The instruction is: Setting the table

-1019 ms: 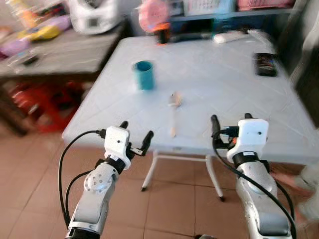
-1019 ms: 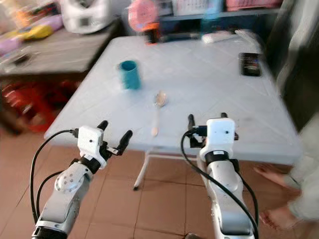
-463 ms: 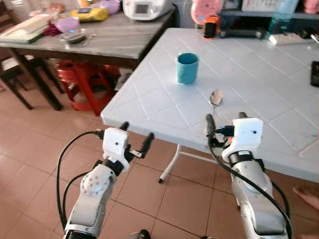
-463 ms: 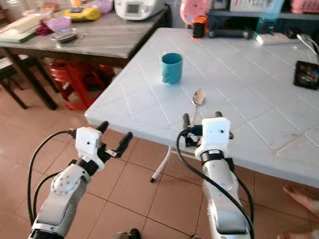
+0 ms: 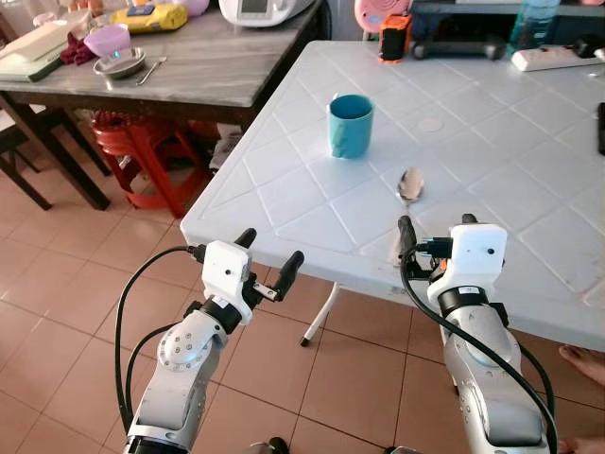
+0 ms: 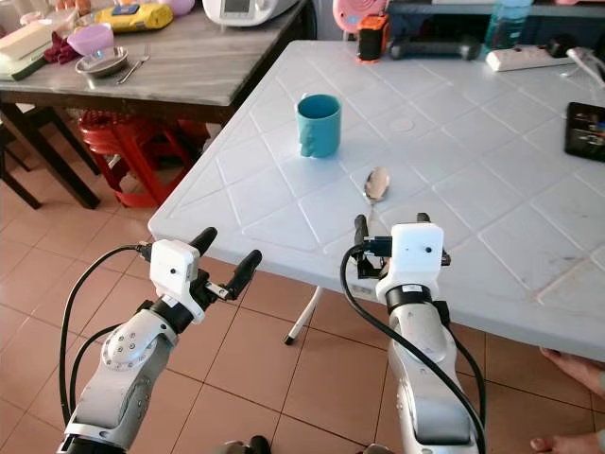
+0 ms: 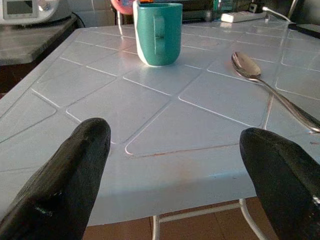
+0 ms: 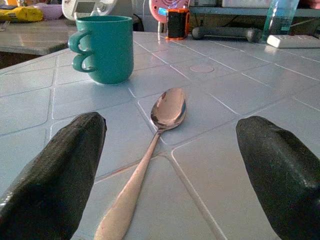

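A teal mug (image 5: 350,125) stands upright on the white plastic table (image 5: 501,113), handle toward my left gripper. A metal spoon (image 5: 409,186) lies just nearer than it, bowl toward the mug and handle running to the front edge. My right gripper (image 5: 437,225) is open at that edge, with the spoon handle (image 8: 145,165) lying below its fingers (image 8: 55,170) and untouched. My left gripper (image 5: 269,249) is open too, held off the table's front left corner and a little above it. It faces the mug (image 7: 159,32) and spoon (image 7: 262,77).
A dark grey side table (image 5: 189,66) at the left carries a bowl, a fork and an appliance, with a red stool (image 5: 142,151) beneath. At the white table's far side are an orange-black object (image 5: 394,38) and a power strip (image 5: 553,59). A person's foot (image 5: 581,364) rests on the tiled floor at right.
The whole view has swung and steadied, so the table now looks sharper and slightly nearer. Both grippers keep the same open pose; mug and spoon lie where they were.
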`<state>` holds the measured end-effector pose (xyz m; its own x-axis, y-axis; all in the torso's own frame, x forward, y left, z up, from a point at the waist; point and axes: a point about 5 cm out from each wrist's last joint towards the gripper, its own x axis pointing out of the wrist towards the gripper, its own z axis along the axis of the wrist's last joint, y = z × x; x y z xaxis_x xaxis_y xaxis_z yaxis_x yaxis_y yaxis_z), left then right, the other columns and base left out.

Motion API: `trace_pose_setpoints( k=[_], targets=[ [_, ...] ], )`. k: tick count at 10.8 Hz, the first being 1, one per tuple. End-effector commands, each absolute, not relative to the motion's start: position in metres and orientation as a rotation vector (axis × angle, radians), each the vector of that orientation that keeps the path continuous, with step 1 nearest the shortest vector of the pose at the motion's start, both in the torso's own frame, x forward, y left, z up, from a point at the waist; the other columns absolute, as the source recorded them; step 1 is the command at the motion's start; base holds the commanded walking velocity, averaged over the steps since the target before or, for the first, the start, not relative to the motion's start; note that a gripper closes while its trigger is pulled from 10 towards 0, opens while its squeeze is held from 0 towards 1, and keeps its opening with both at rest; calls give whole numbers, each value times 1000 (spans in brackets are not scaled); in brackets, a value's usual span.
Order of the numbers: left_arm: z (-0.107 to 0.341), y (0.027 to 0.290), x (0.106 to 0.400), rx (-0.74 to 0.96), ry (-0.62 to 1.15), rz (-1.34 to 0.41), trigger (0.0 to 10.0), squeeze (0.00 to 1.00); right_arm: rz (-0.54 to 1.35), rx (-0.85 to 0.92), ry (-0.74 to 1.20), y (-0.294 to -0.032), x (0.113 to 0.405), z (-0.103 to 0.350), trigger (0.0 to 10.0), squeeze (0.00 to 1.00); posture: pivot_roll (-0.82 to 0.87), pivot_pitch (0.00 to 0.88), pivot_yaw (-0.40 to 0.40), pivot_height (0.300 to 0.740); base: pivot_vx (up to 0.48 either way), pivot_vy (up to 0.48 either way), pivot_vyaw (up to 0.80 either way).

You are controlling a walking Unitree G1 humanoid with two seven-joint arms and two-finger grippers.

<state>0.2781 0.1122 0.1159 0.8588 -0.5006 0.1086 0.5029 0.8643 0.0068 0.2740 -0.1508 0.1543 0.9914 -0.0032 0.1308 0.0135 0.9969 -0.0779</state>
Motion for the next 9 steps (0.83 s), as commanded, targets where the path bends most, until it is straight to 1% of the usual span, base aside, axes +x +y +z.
trace_pose_setpoints(
  k=[1, 3, 5, 9],
  targets=[
    [116, 114, 276, -19, -104, -531, 10000, 0, -1, -66, -125, -149, 273, 154, 10000, 0, -104, 98, 121, 740, 270, 0, 0],
    [116, 113, 276, -22, -105, -539, 10000, 0, 2, -62, -124, -148, 273, 154, 10000, 0, -103, 98, 121, 740, 298, 0, 0],
    [116, 113, 275, -24, -104, -545, 10000, 0, 2, -61, -125, -148, 274, 154, 10000, 0, -105, 98, 122, 740, 364, 0, -597],
    [115, 111, 275, -27, -101, -553, 10000, 0, 4, -67, -127, -148, 273, 155, 10000, 0, -108, 100, 122, 740, 377, 0, 0]
  ],
)
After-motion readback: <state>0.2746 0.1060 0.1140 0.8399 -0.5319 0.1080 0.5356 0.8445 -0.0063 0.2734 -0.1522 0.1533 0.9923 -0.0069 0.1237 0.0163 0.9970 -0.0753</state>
